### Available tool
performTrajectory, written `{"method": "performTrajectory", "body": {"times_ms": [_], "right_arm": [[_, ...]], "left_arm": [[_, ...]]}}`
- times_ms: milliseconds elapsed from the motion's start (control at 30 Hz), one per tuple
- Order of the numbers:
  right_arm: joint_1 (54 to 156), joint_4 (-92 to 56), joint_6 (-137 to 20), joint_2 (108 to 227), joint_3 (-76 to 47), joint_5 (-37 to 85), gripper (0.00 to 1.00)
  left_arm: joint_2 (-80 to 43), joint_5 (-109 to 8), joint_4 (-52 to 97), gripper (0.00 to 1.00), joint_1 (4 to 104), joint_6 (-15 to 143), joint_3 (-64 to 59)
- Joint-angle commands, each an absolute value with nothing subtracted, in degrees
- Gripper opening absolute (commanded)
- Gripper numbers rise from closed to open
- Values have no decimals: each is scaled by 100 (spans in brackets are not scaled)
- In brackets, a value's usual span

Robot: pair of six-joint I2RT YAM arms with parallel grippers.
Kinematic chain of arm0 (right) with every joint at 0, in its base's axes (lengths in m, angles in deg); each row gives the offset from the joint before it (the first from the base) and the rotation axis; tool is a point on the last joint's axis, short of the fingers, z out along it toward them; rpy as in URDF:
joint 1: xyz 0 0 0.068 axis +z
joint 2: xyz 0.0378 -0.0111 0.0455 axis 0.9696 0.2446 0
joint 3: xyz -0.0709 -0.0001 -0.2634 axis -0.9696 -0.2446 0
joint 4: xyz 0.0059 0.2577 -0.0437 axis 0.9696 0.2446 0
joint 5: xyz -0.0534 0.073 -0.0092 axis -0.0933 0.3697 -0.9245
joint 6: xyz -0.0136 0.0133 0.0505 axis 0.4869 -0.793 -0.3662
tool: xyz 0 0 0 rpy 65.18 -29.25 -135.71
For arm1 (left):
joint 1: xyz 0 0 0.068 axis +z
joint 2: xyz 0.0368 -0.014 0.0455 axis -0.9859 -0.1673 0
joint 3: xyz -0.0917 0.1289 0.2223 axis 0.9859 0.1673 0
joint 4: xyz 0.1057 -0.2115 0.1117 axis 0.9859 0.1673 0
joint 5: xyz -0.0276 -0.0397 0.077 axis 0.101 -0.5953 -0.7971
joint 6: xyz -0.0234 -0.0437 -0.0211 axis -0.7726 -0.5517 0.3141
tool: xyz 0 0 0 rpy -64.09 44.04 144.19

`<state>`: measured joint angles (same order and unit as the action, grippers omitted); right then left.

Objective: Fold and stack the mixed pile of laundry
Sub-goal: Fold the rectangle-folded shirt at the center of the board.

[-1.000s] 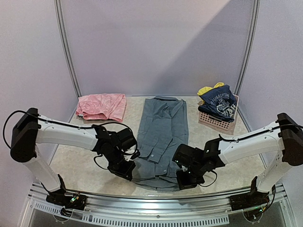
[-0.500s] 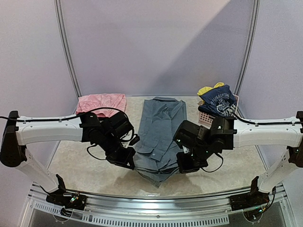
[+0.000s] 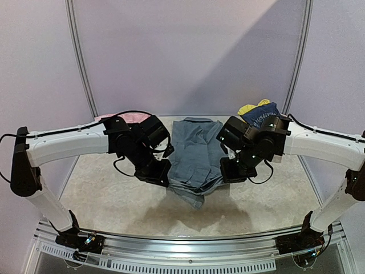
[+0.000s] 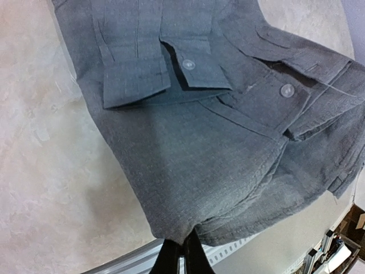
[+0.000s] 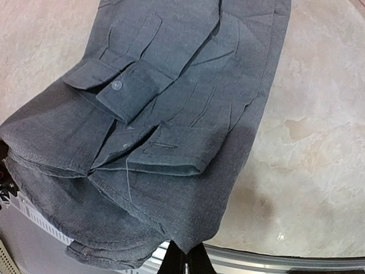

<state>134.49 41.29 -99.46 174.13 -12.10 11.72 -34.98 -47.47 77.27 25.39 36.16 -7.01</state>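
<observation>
A grey collared button shirt (image 3: 195, 151) lies lengthwise in the middle of the table, its near end lifted off the surface and sagging between my two grippers. My left gripper (image 3: 161, 177) is shut on the shirt's bottom left corner (image 4: 179, 237). My right gripper (image 3: 229, 173) is shut on the bottom right corner (image 5: 191, 242). Both wrist views show buttoned cuffs (image 4: 188, 65) (image 5: 117, 85) folded onto the shirt front. A navy top with white lettering (image 3: 263, 120) and a yellow piece (image 3: 248, 108) sit at the back right, mostly hidden behind my right arm.
A pink garment (image 3: 131, 117) lies at the back left, largely covered by my left arm. The table's metal front rail (image 3: 182, 242) runs along the near edge. Straight metal poles (image 3: 82, 63) frame the back wall.
Both grippers have risen and travelled away from the near edge toward the back, carrying the shirt's bottom hem with them. The near part of the shirt now hangs folded over itself.
</observation>
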Motion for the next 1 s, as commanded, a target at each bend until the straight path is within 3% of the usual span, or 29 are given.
{"method": "performTrajectory", "body": {"times_ms": [0,433,967], "right_arm": [[13026,4332,-9430,17706,-671,1029,0],[11646,4516,-8229,19047,1118,1119,0],[10704,4403,-7581,21316,3068,1552,0]], "left_arm": [[-3771,-4789,7940,0,2905,3805,-1201],[-5369,-4489,8162,0,3925,4227,-3316],[-7792,-4279,8416,0,4763,4517,-5882]]}}
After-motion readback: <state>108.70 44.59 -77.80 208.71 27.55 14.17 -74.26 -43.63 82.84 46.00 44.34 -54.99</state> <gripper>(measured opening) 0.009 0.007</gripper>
